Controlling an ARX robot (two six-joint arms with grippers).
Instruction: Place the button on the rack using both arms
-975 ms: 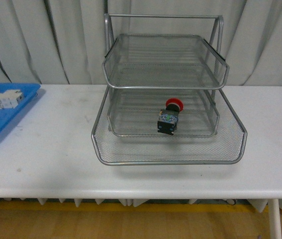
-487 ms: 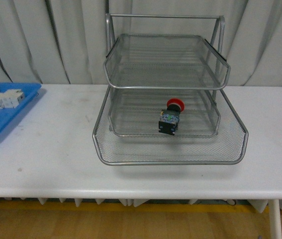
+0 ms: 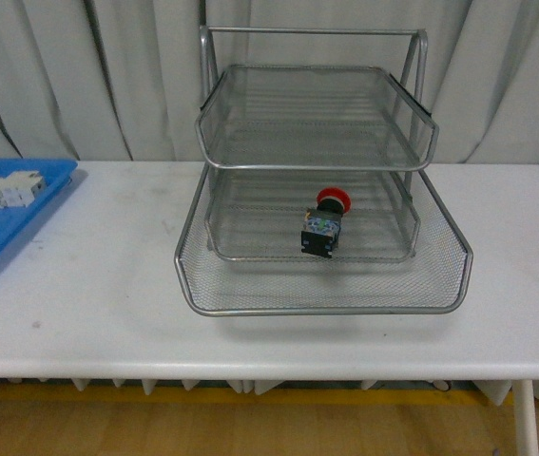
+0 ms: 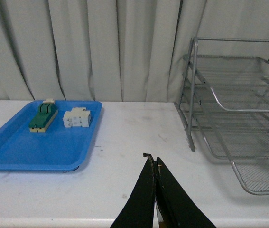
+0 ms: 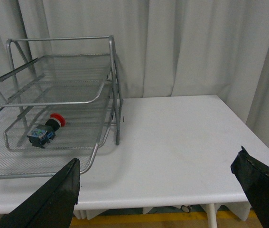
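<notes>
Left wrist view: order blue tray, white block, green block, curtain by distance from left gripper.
1. Blue tray, near rim toward left gripper.
2. White block, tray's rack side.
3. Green block, just past white block.
4. Curtain, behind the table.

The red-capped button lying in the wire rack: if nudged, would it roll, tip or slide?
The button lies on its side, so it probably can't tip further. Its boxy body should stop rolling, though the round cap might let it pivot. The mesh of the rack likely resists sliding.

The rack (image 3: 321, 285) is shiny wire-mesh metal, the button (image 3: 324, 228) glossy-capped in red, the tray (image 3: 3, 233) smooth blue plastic
</notes>
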